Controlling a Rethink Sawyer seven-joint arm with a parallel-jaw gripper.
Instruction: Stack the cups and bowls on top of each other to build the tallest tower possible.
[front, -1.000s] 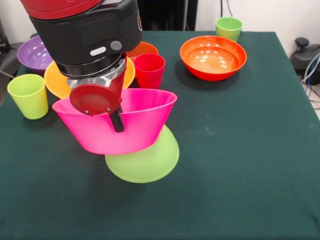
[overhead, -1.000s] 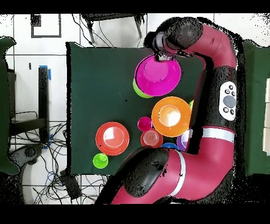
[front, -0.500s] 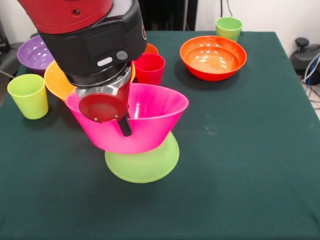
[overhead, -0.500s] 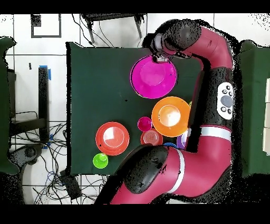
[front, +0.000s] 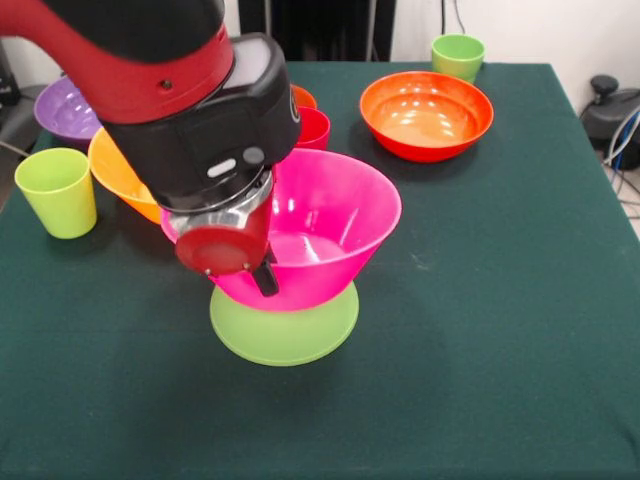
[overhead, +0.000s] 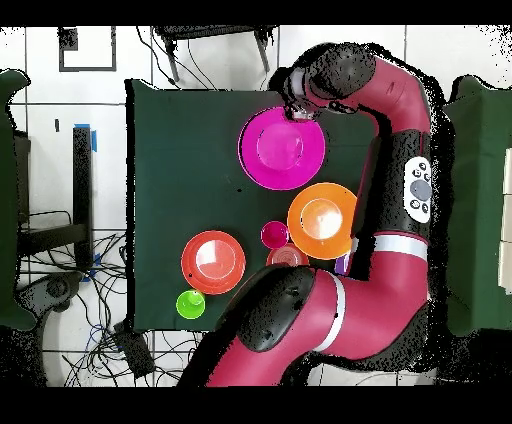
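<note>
My gripper (front: 262, 280) is shut on the near rim of the large pink bowl (front: 330, 225), one finger outside the wall. The pink bowl is upright and centred over the lime green bowl (front: 285, 328), which lies rim-down on the table. I cannot tell whether it rests on the green bowl or hangs just above it. In the overhead view the pink bowl (overhead: 283, 148) hides the green bowl, and my gripper (overhead: 297, 112) is at its rim. The medium orange bowl (front: 427, 112) stands apart at the back.
A light green cup (front: 57, 190) stands at the left, another (front: 458, 55) at the back. The red-pink cup (front: 314, 125), the yellow-orange bowl (front: 118, 170), the purple bowl (front: 62, 105) and a small dark orange bowl (front: 302, 97) lie behind my arm.
The pink bowl has moved rightward in the front view with my gripper, levelled out from a tilt, and come down centred over the lime green bowl.
</note>
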